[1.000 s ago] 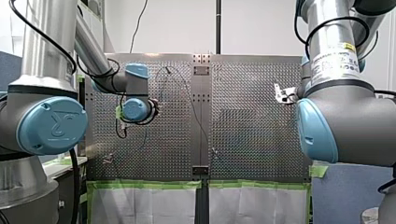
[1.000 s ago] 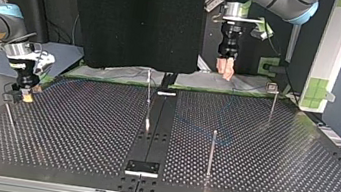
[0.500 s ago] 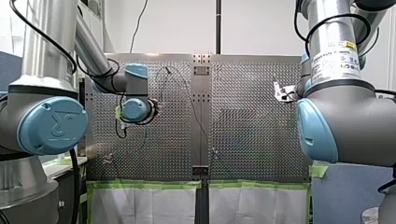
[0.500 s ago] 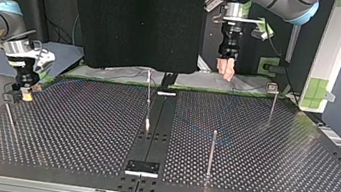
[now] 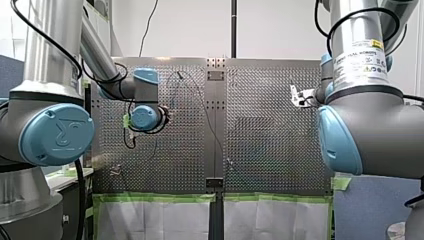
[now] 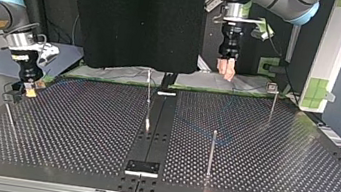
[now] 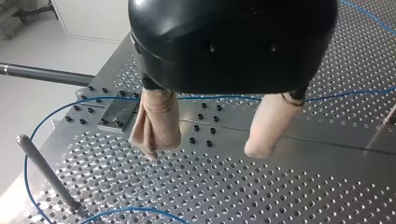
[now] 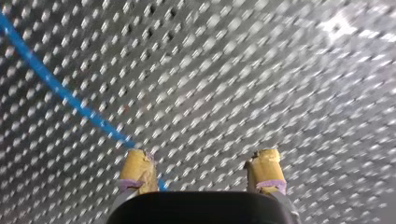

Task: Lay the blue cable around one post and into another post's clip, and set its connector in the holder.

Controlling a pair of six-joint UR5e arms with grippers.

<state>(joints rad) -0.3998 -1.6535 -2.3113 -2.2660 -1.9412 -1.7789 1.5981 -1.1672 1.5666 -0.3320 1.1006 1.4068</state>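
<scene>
Over the silver perforated metal table (image 6: 276,156), my left gripper (image 7: 203,153) and my right gripper (image 8: 200,167) both hung spread and empty. The thin blue cable (image 8: 60,88) lay slack on the table, passing just beside one yellow pad (image 8: 135,170). Likely the approach step: next, descend and pinch the cable.

The left arm (image 5: 60,20) and right arm (image 5: 357,30) are built of silver tubes and grey joints closed with blue caps (image 5: 56,134). Black cables (image 5: 50,42) are looped along both. A white label (image 5: 361,62) with a yellow mark is borne by the right arm. The left gripper (image 7: 203,151) is domed black with beige pads (image 7: 156,121); the right gripper (image 8: 200,156) is fitted with yellow pads (image 8: 137,170).
</scene>
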